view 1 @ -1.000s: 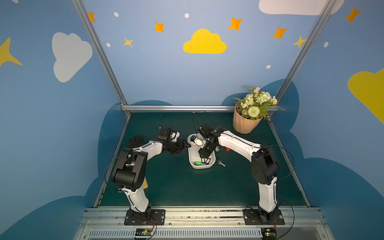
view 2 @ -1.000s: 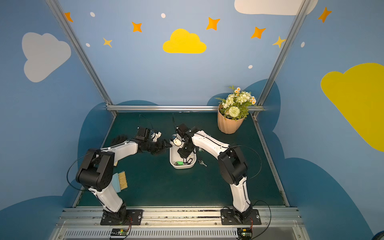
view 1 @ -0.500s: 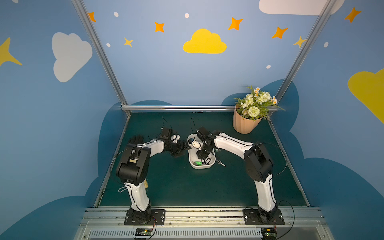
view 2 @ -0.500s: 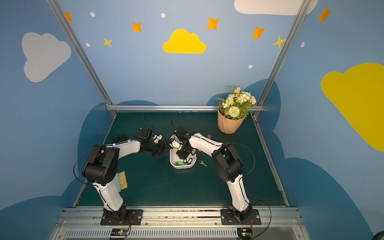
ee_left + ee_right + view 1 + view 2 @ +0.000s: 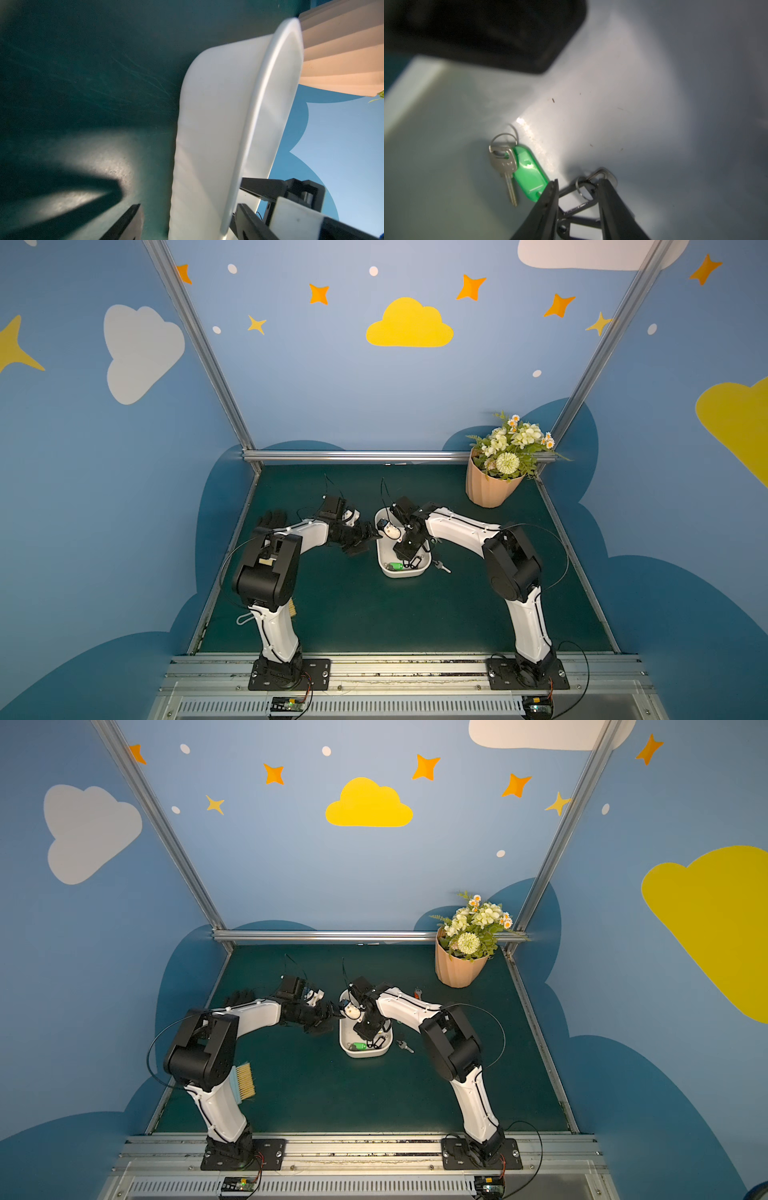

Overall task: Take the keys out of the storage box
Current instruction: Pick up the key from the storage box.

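Note:
The white storage box [image 5: 401,573] [image 5: 365,1053] sits mid-table. My left gripper [image 5: 368,541] [image 5: 330,1020] [image 5: 188,205] is open and straddles the box's left wall [image 5: 207,124], one finger outside over the mat and one inside. My right gripper [image 5: 409,554] [image 5: 368,1034] [image 5: 578,180] reaches down into the box. It is open, with its fingers on either side of a black-tagged key [image 5: 579,207]. A second black tag lies under it. A green-tagged key [image 5: 529,174] [image 5: 395,566] lies beside them on the box floor [image 5: 612,104]. One key [image 5: 441,567] lies on the mat right of the box.
A peach flower pot [image 5: 490,489] [image 5: 459,969] [image 5: 342,52] stands at the back right. A red-tagged key [image 5: 417,993] lies on the mat behind my right arm. A brush [image 5: 243,1081] lies near my left arm's base, and a dark glove-like thing [image 5: 272,517] lies behind that arm.
My right gripper has sunk deeper into the box and its jaws have narrowed around the black tag. My left gripper has edged onto the box's left wall.

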Controlling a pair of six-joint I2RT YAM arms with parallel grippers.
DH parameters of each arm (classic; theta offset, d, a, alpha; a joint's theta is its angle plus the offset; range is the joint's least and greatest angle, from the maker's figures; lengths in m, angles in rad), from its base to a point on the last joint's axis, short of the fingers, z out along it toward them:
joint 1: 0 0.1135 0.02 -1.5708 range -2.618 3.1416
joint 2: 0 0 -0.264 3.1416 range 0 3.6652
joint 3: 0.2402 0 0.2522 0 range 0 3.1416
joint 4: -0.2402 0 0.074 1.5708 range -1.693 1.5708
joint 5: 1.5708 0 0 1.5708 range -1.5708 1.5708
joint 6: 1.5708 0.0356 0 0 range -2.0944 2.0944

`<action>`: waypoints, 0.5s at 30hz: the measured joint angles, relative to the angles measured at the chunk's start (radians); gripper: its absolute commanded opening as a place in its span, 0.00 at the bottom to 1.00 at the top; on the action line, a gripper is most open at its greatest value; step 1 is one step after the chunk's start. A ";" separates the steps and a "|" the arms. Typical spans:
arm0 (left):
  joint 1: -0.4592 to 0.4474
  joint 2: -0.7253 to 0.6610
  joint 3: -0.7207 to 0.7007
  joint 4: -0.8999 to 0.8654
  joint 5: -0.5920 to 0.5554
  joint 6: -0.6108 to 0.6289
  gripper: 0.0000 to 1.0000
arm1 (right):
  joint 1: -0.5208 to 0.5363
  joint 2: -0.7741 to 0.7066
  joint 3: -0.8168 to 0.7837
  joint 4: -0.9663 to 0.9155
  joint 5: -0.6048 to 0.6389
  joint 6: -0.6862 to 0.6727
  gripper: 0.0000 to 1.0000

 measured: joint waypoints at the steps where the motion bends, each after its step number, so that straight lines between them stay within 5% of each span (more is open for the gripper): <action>1: 0.000 0.000 0.000 0.000 0.000 0.000 0.76 | 0.000 0.003 0.000 0.000 0.002 -0.001 0.32; 15: 0.000 0.000 -0.004 0.000 -0.003 0.000 0.76 | -0.013 0.008 0.000 0.012 0.029 0.004 0.00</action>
